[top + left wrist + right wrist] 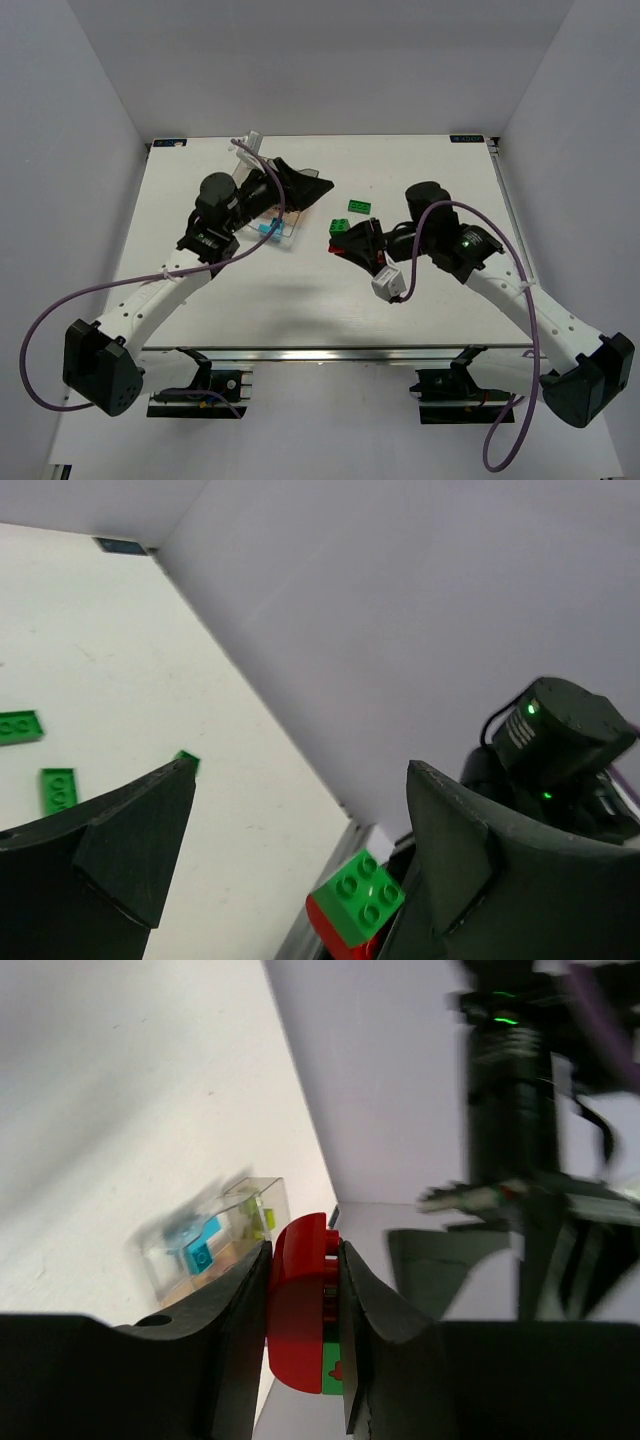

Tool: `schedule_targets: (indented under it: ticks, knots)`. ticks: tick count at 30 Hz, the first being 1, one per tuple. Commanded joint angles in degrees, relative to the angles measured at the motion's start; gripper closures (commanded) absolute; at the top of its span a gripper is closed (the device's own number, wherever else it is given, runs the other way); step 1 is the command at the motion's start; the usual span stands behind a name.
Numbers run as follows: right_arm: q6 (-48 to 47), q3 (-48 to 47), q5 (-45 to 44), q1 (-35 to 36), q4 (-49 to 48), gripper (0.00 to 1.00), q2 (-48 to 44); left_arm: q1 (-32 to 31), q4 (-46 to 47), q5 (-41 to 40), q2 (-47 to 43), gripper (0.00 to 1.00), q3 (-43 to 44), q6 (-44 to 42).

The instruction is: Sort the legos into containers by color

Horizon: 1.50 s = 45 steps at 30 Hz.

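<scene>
My right gripper [352, 241] [305, 1252] is shut on a stack of two legos, a red brick [298, 1305] with a green brick [340, 229] [358, 893] joined to it, held right of the tray. The containers are one clear tray [290, 238] [165, 1260]. It holds a light blue brick [268, 229] [200, 1247] and a yellow-green one [263, 1215]. My left gripper [308, 186] [300, 770] hangs open and empty above the tray's far right side, pointing toward the held stack. A flat green brick [360, 207] lies on the table behind the right gripper.
The left wrist view shows two flat green plates [18, 726] [58, 788] and a small green piece [187, 760] on the white table. Grey walls enclose the table on three sides. The two grippers are close together near the table's middle.
</scene>
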State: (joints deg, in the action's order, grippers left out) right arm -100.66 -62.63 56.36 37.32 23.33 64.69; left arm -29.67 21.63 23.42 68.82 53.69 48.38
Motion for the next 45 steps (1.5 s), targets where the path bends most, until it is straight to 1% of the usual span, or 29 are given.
schedule_targets:
  ticks: [1,3,5,6,7,9,10,12,16,19,22,23,27,33,38,45]
  knots:
    - [-10.7,-0.7,-4.2,1.8,8.1,1.0,1.0,-0.4,-20.3,-1.4,1.2,0.04,8.4,-9.3]
    - [-14.7,-2.3,-6.3,2.9,11.6,1.0,2.5,-1.0,-25.1,-2.9,2.1,0.04,12.6,-10.9]
    - [-16.1,-3.6,-9.2,3.5,13.8,1.0,4.7,-1.0,-29.8,-2.8,3.6,0.03,15.5,-10.9]
    - [-18.4,-3.6,-11.8,4.2,14.2,1.0,5.9,-1.0,-33.4,-2.9,4.6,0.02,16.3,-11.1]
    - [-19.6,-3.6,-13.2,4.5,14.2,1.0,6.3,-1.0,-33.4,-3.3,4.7,0.02,17.1,-11.5]
    - [-20.7,-3.8,-15.3,5.0,14.4,1.0,7.1,-1.0,-38.4,-5.0,5.3,0.02,19.2,-11.6]
    - [-22.7,-4.2,-18.1,5.3,15.1,1.0,8.0,-1.0,-41.9,-5.8,5.5,0.02,19.8,-11.6]
    - [-24.1,-5.3,-20.7,5.8,16.7,1.0,9.0,-1.0,-45.3,-7.4,6.6,0.02,22.2,-11.8]
    - [-26.1,-7.0,-25.1,6.4,18.6,1.0,11.0,-1.5,-53.0,-9.1,8.4,0.02,24.3,-11.2]
    - [-26.3,-6.9,-25.6,6.7,18.3,1.0,11.0,-1.5,-53.5,-8.9,8.7,0.02,22.4,-10.8]
    - [-26.3,-6.1,-25.5,7.2,16.6,1.0,10.5,-1.5,-50.6,-6.5,9.5,0.04,20.4,-10.1]
    - [-25.5,-5.7,-25.6,7.2,15.6,1.0,10.2,-1.5,-50.0,-4.0,9.9,0.05,20.2,-10.0]
    - [-24.8,-3.0,-26.4,7.4,10.3,1.0,9.3,-1.5,-47.3,1.0,11.3,0.06,19.7,-10.1]
    - [-23.4,-3.5,-25.9,7.4,9.2,1.0,9.8,-1.5,-44.3,8.2,11.8,0.06,18.5,-10.7]
    - [-22.9,-3.2,-25.9,7.6,8.9,1.0,9.8,-1.5,-42.6,10.2,11.3,0.08,16.8,-10.7]
    - [-22.1,-2.5,-25.3,7.6,8.1,1.0,9.1,-1.5,-41.2,12.4,12.7,0.16,16.2,-10.2]
